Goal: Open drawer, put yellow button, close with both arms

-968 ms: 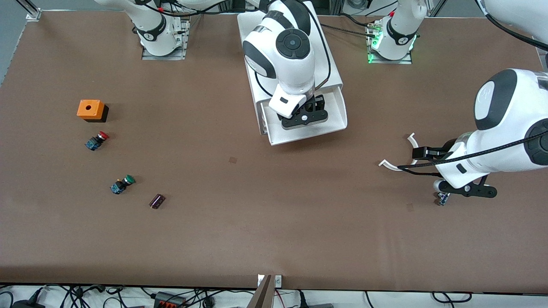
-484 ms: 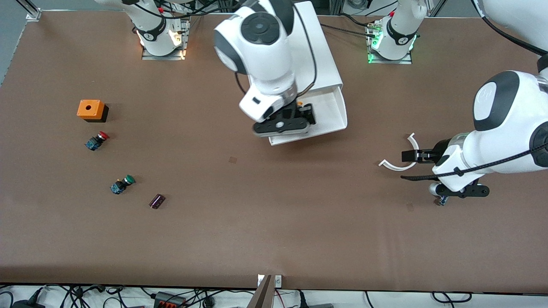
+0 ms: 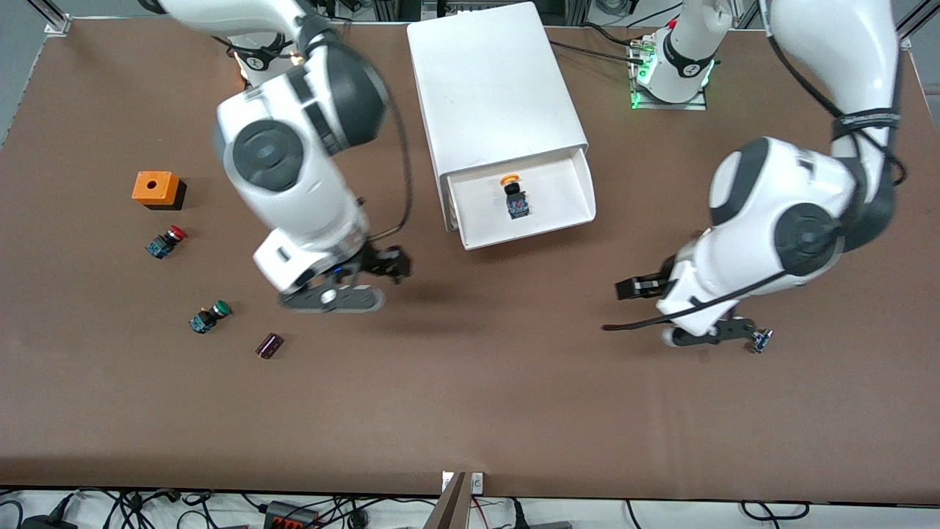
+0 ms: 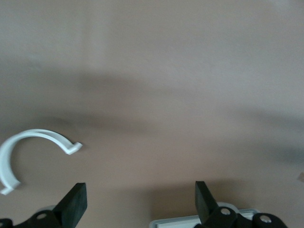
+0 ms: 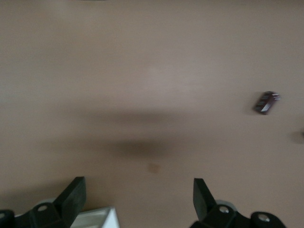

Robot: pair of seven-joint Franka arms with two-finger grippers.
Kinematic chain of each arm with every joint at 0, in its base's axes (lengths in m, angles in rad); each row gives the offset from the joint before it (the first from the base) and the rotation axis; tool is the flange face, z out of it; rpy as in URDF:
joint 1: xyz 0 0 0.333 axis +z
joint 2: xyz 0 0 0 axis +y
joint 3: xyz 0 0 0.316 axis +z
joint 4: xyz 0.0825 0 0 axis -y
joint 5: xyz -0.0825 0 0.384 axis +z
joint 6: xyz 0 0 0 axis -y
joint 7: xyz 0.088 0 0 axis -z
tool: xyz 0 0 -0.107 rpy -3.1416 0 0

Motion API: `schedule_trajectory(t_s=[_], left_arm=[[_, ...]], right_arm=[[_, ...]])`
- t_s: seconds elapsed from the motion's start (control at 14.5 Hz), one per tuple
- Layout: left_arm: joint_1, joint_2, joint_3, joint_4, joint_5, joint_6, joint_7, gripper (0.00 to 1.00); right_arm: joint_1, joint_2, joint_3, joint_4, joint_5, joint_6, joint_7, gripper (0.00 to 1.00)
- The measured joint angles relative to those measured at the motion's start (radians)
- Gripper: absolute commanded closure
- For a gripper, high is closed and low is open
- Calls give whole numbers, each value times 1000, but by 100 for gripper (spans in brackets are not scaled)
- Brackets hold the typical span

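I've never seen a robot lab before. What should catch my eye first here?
Two big white jointed arms hang over a brown table, the right gripper and left gripper both open and empty. Between them, a white cabinet's top drawer stands open, with a small yellow-capped push-button switch lying inside.

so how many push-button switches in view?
3. Yellow button in the open drawer; red-capped switch near the orange box; green-capped switch nearer the front camera. None seems hidden.
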Motion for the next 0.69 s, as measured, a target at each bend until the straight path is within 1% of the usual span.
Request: schedule_trajectory(t_s=[0.21, 0.41, 0.55, 0.69], left_arm=[[-84, 1, -1, -54, 1, 85, -129, 0], [-133, 2, -1, -115, 1, 161, -163, 0], [-170, 2, -1, -146, 1, 190, -179, 0], [-200, 1, -2, -165, 1, 196, -203, 0]], right_arm=[[-97, -49, 0, -67, 0, -27, -91, 0], [-192, -139, -1, -151, -1, -43, -151, 0], [-252, -183, 0, -177, -1, -57, -177, 0], [-288, -208, -1, -186, -1, -60, -185, 0]])
